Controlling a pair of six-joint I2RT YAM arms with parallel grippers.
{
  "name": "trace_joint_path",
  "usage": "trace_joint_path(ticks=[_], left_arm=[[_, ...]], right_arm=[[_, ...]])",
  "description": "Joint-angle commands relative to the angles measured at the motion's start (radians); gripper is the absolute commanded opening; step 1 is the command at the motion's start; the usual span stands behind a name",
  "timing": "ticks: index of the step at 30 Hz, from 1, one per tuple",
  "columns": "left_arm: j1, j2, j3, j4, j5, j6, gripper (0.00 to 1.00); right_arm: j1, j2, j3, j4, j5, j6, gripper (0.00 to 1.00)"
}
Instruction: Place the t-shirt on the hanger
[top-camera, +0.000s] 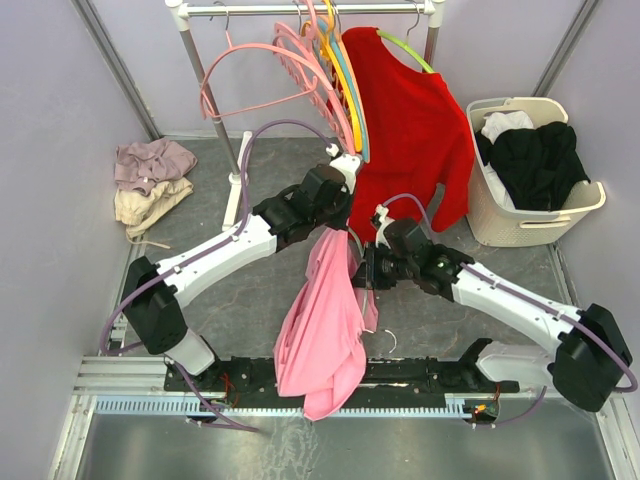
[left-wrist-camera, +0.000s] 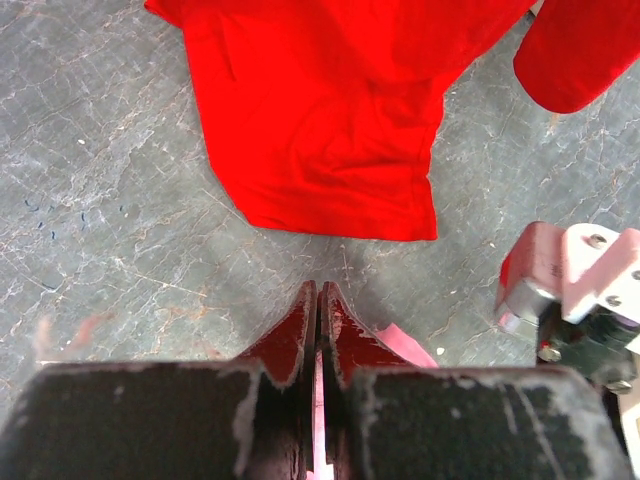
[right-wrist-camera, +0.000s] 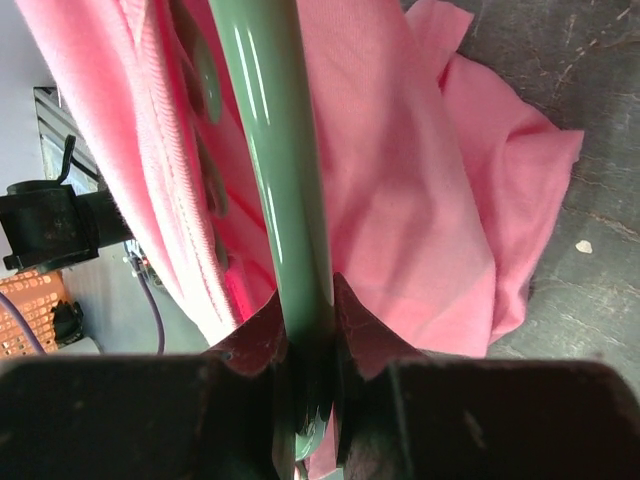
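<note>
At the near edge of the grey stone-patterned tabletop (top-camera: 245, 320), we see the two arms reaching inward from their bases and meeting over the middle. The plain bubblegum-pink cotton t-shirt (top-camera: 320, 340) hangs between them in a long, bunched fold, its lower end drooping over the rail in front of the bases.

The left gripper (left-wrist-camera: 318, 295) has its fingers pressed together on a thin edge of the pink fabric and holds the t-shirt up from the top. Just beside it, to its right, the right gripper (right-wrist-camera: 305, 320) pinches the bar of the thin pale mint-green plastic hanger (right-wrist-camera: 280, 180). In the right wrist view that bar runs straight up from between the fingers, with pink cloth on both sides of it and close against it. We cannot tell from these views how far the hanger sits inside the t-shirt.

Farther back, a red long-sleeved shirt (top-camera: 405, 130) hangs from the white clothes rail (top-camera: 300, 9), next to a cluster of pink hangers (top-camera: 290, 55). At the far right stands a beige plastic laundry basket (top-camera: 535, 228) holding black and white clothes. At the far left lies a small pile of mauve and cream garments (top-camera: 150, 180).
</note>
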Motion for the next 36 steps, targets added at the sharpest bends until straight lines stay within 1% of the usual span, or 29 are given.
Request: trace_joint_path(ticks=[1,5,13,22,36], left_arm=[[0.007,-0.057,0.021,0.154,-0.061,0.055,0.03],[0.007,-0.072,0.018,0.132,-0.086,0.062,0.03],[0.007,-0.067,0.026,0.121,-0.094,0.061,0.03],[0.008,-0.030,0.069,0.116,-0.067,0.067,0.03],[0.007,-0.010,0.087,0.129,-0.016,0.076,0.03]], right_arm=[[0.039,-0.075,0.040,-0.081,-0.052,-0.036,0.01],[0.038,-0.131,0.025,-0.130,-0.013,-0.034,0.01],[0.038,-0.178,0.013,-0.158,-0.014,-0.035,0.01],[0.040,-0.149,0.016,-0.135,-0.050,-0.049,0.01],[0.049,-0.091,0.036,-0.107,-0.068,-0.061,0.01]])
